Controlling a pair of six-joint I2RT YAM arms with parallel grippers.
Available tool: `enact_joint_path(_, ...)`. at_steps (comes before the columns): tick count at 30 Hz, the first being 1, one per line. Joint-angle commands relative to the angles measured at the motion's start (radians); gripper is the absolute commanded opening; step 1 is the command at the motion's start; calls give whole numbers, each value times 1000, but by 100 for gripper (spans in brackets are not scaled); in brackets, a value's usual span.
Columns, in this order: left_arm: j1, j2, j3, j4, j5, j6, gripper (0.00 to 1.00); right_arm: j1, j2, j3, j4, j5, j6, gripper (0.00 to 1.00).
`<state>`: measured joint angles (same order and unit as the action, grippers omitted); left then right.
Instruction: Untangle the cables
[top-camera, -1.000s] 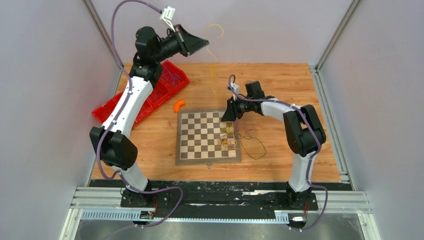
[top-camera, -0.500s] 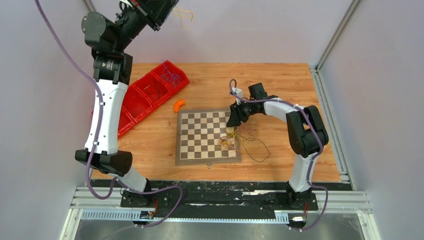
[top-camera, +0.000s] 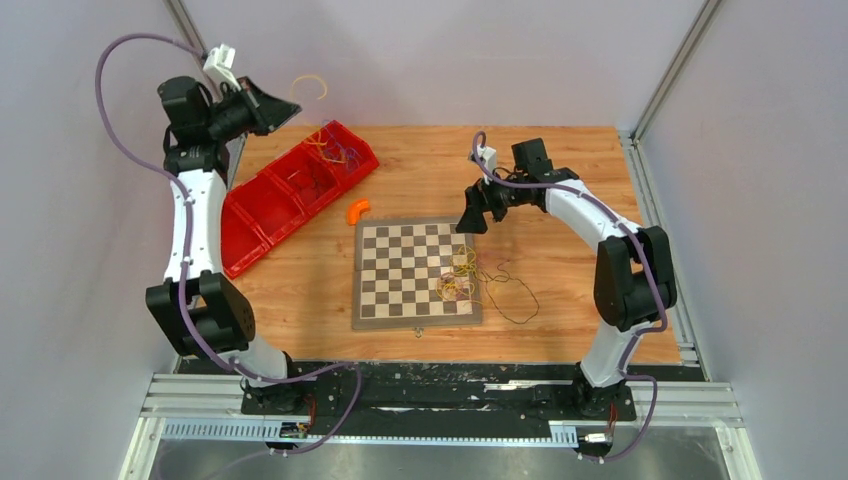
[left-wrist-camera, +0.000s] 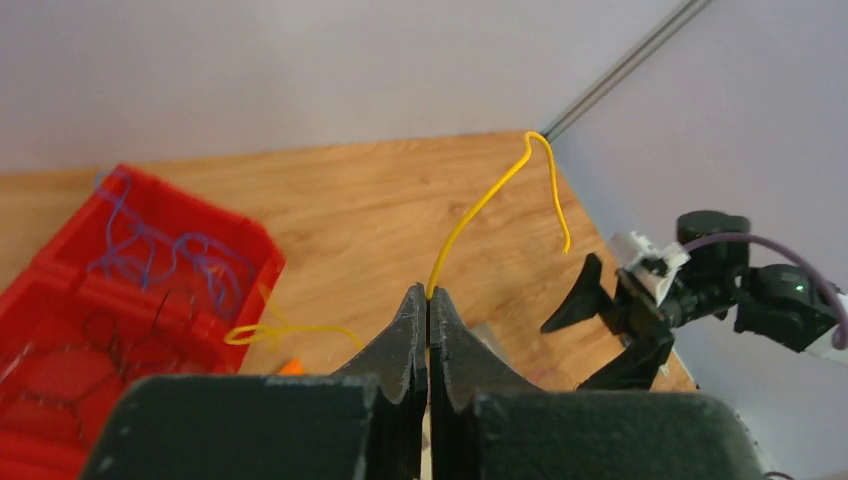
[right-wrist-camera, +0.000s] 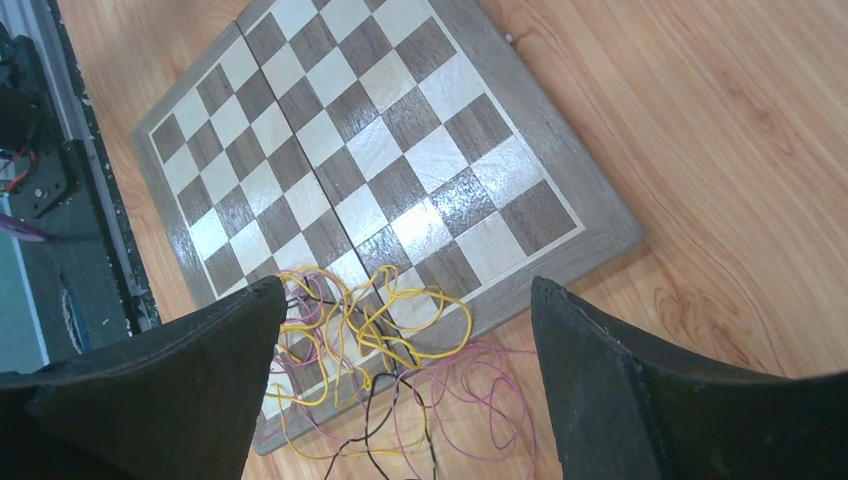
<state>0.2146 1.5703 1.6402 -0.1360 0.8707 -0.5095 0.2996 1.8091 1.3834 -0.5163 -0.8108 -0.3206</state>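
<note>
Grey walls and metal framing enclose a wooden table (top-camera: 560, 160), shown from above. At centre, a chessboard (top-camera: 400, 270) lies flat, with a small curved orange piece (top-camera: 357, 211) just off its far left corner. At far left, a red bin (top-camera: 245, 225) with several compartments lies at an angle on the table. Its farthest compartment holds purple-blue cables (top-camera: 347, 153), and the wrist view shows thin black cables (left-wrist-camera: 110, 340) in the compartment beside it.

The left end effector (top-camera: 290, 110) is raised above the far end of the bin, its fingers pressed together on a yellow cable (left-wrist-camera: 490, 200). In the wrist view this cable rises from the fingertips, arcs toward the far right corner of the table and hooks downward at its free end. A second yellow loop (left-wrist-camera: 270, 332) shows beside the bin's rim.

The right end effector (top-camera: 472, 222) hangs over the far right corner of the chessboard with its fingers spread wide. Its wrist view shows the tangle (right-wrist-camera: 370, 330) below: yellow, pink-purple and black cables heaped on the right edge of the board and spilling onto the wood. One black cable (top-camera: 515, 300) loops out to the right across the table.
</note>
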Motion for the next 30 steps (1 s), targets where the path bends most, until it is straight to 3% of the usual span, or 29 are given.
enact_joint_path(1,113,-78,-42,-138,136,216,0,0,-48,29,-44,44,-70,91)
enact_joint_path(10,281,64,26,-284,117,404,0,-1,-34,50,-74,63,-87,91)
enact_joint_path(20,305,164,-27,-341,36,653,0,-4,-43,33,-89,85,-109,91)
enact_joint_path(30,267,369,58,-533,-337,1006,0,-20,-44,22,-145,98,-143,91)
